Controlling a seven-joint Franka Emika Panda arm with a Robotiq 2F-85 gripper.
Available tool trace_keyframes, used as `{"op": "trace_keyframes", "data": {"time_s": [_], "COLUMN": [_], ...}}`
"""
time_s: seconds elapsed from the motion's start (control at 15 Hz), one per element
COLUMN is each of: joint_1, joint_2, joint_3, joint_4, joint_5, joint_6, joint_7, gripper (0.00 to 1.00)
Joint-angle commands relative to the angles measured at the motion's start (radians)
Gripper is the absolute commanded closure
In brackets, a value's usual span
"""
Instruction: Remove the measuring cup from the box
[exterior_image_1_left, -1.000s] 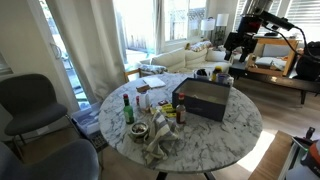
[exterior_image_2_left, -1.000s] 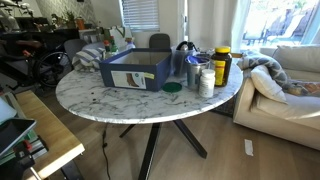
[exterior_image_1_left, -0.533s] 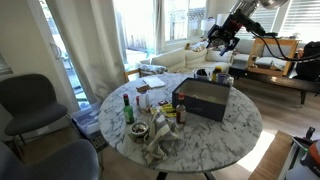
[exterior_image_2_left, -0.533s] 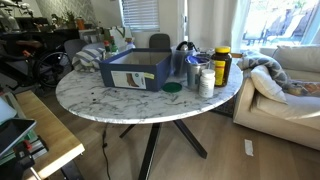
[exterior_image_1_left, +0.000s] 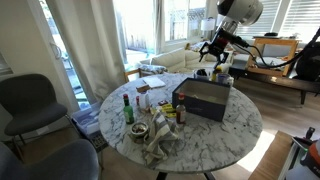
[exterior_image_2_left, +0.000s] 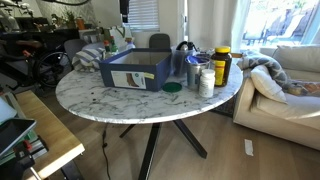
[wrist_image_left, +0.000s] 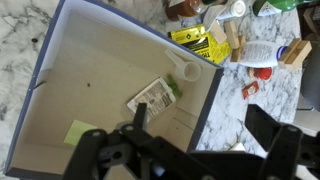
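Marble surface (exterior_image_1_left: 235, 135) carries the dark, open-topped box (wrist_image_left: 100, 70). Claw (exterior_image_1_left: 214, 50) hovers above the box, fingers apart, holding nothing. White measuring cup (wrist_image_left: 186, 69) lies inside the box, against a wall near one corner.

Home living room — sofa (exterior_image_2_left: 296, 60), grey armchair (exterior_image_1_left: 30, 100) (round marble table (exterior_image_1_left: 226, 132)).

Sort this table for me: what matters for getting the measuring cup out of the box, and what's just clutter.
Job:
measuring cup
box
gripper, jaws open

Clutter:
packet in the box
green bottle
yellow-topped jar
white bottle
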Motion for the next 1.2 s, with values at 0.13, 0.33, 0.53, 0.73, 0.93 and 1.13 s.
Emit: {"op": "trace_keyframes", "data": {"time_s": [0.13, 0.33, 0.53, 0.73, 0.93, 1.13], "joint_1": [-0.022, -0.019, -0.032, -0.071, -0.068, -0.072], "joint_2": [0.034, 0.177, 0.293, 0.4, 0.385, 0.399], "joint_3": [0.032, 0.045, 0.054, 0.059, 0.063, 0.065], "joint_4": [0.029, 0.088, 0.103, 0.159, 0.127, 0.151], "joint_5": [-0.027, -0.016, 0.001, 0.041, 0.013, 0.015], "joint_6": [-0.016, -0.062, -0.034, -0.109, -0.069, -0.084], "joint_7": [0.048, 0.092, 0.131, 0.08, 0.093, 0.093], "gripper": [0.0, 0.0, 0.0, 0.0, 0.0, 0.0]}}
